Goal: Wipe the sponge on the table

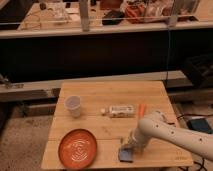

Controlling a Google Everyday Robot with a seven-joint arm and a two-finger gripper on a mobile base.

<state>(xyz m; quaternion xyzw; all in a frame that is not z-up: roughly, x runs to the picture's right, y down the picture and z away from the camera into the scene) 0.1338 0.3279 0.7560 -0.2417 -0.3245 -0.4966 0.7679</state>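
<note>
The table (115,90) is made of light wood and stands on a grey, speckled floor (22,142). Behind it runs a long pale ledge (35,89). Above the ledge is a wide dark gap (100,55). At the top is a long workbench (45,25) full of stuff, with grey posts (85,15) on it. Black cables (187,117) lie on the floor at the right.

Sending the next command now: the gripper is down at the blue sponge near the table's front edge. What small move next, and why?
Probably firm up the hold on the sponge before sweeping. The gripper sits right on the sponge near the front edge of the table, but a secure hold cannot be confirmed. The plate lies nearby, so a loose sponge could skid.
</note>
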